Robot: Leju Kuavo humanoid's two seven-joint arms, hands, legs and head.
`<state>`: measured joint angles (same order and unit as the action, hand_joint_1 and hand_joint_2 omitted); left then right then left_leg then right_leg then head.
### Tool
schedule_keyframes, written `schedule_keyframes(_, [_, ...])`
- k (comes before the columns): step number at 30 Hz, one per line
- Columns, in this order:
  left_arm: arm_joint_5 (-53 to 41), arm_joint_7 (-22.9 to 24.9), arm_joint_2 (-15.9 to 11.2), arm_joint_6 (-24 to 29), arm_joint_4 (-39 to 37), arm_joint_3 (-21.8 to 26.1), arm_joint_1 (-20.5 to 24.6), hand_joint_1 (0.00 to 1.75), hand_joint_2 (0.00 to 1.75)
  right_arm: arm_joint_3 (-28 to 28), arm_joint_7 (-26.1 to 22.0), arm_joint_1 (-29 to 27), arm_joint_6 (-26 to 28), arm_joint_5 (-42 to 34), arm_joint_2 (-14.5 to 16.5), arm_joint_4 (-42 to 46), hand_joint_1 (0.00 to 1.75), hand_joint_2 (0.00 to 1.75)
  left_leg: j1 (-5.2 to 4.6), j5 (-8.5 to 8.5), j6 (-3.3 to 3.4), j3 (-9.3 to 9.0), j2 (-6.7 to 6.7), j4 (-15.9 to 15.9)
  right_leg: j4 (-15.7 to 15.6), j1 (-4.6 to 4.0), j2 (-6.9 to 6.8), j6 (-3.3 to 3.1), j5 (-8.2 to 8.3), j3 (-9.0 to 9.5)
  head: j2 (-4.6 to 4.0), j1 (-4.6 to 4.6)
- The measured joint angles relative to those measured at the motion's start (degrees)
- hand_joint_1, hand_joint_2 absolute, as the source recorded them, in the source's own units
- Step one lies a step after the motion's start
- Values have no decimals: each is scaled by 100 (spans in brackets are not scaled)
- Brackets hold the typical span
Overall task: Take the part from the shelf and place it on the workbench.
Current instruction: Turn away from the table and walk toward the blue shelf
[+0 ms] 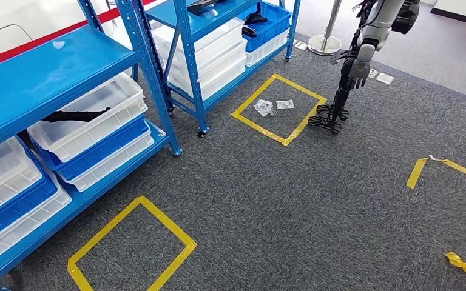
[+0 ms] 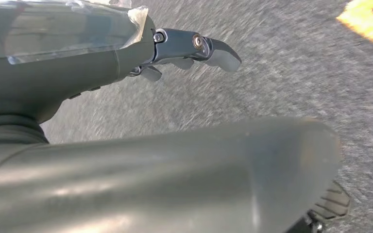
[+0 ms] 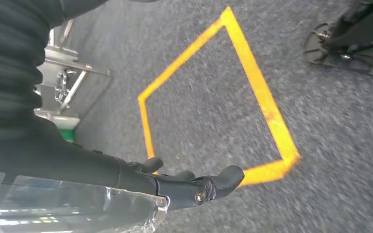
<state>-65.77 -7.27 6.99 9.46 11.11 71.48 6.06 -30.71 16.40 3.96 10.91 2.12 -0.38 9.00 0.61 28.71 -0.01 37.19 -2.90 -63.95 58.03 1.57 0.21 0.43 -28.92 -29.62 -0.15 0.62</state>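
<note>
Two blue shelf racks (image 1: 48,73) stand to my left and ahead, loaded with white and blue bins. A long black part (image 1: 76,115) lies in a white bin (image 1: 106,121) on the near rack. A smaller black part (image 1: 250,30) sits in a blue bin on the far rack (image 1: 209,24). My left hand (image 2: 194,46) hangs over grey carpet, fingers stretched out and holding nothing. My right hand (image 3: 194,187) also hangs with its fingers extended and nothing in them, above a yellow tape square (image 3: 252,97) on the floor.
Another robot stands at the far right, its hand (image 1: 357,68) hanging and its feet (image 1: 327,119) beside a yellow tape square (image 1: 278,109) holding clear plastic bags (image 1: 264,108). A second tape square (image 1: 136,248) lies by the near rack. A stanchion base (image 1: 324,43) stands behind.
</note>
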Motion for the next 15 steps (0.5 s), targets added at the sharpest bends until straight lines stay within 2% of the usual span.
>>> schedule_keyframes(1, [-8,3,3,0,0,-3,9,0,0,0,-1,-13,-2,0,-1,0,0,175,-1,208,-13,179,140,-383,1,-17,-86,-29,0,-9,0,19])
schedule_keyframes(2, [-11,3,5,-1,0,-6,16,0,0,0,-1,-25,-3,0,0,0,0,175,4,372,-24,352,203,-755,2,-33,-180,-49,-4,-15,0,24])
schedule_keyframes(3, [-11,3,7,-1,-1,-7,14,0,0,0,-1,-32,-4,0,0,0,0,175,7,441,-30,460,231,-995,2,-44,-269,-55,-9,-19,0,23])
schedule_keyframes(4, [-11,3,9,-2,-1,-7,8,0,0,0,-1,-33,-5,0,1,0,0,175,8,405,-32,467,251,-1034,3,-49,-351,-60,-14,-19,0,25])
schedule_keyframes(5, [-12,3,8,-1,-1,-7,1,0,0,0,-1,-27,-6,1,3,0,0,175,9,276,-27,361,288,-855,3,-52,-426,-60,-22,-13,0,25])
schedule_keyframes(6, [-13,3,8,-1,-1,-8,-1,0,0,0,0,-21,-10,3,7,0,0,175,5,102,-10,164,379,-509,3,-55,-495,-55,-32,-1,0,26])
schedule_keyframes(7, [-16,5,7,-4,0,-9,7,0,0,0,3,-16,-17,7,10,0,0,175,-8,-42,10,-58,537,-118,4,-70,-559,-40,-47,14,0,30])
schedule_keyframes(9, [-39,43,7,-37,0,-18,42,0,0,0,25,-14,-39,14,22,0,0,175,-42,-176,58,-340,749,399,7,-120,-686,12,-86,28,0,20])
schedule_keyframes(10, [-54,68,8,-59,0,-27,54,0,0,0,39,-11,-47,15,27,0,0,175,-62,-171,79,-369,756,474,3,-141,-753,42,-103,43,0,9])
schedule_keyframes(11, [-66,91,9,-83,-1,-37,55,0,0,0,53,0,-52,15,34,0,0,175,-74,-174,104,-359,671,489,-6,-151,-826,68,-113,66,0,-1])
schedule_keyframes(12, [-74,102,11,-96,-1,-45,45,0,0,0,63,14,-54,15,37,1,0,175,-61,-193,139,-365,594,512,-3,-147,-852,96,-127,84,0,-7])
schedule_keyframes(13, [-75,104,12,-111,0,-50,32,0,0,-1,68,25,-55,16,37,1,0,175,-50,-215,176,-372,519,539,39,-139,-763,121,-165,85,0,-12])
schedule_keyframes(15, [-77,105,15,-135,1,-58,30,0,0,-2,74,27,-57,16,32,2,0,175,-11,-268,242,-387,376,585,434,-117,-391,125,-384,-89,0,-31])
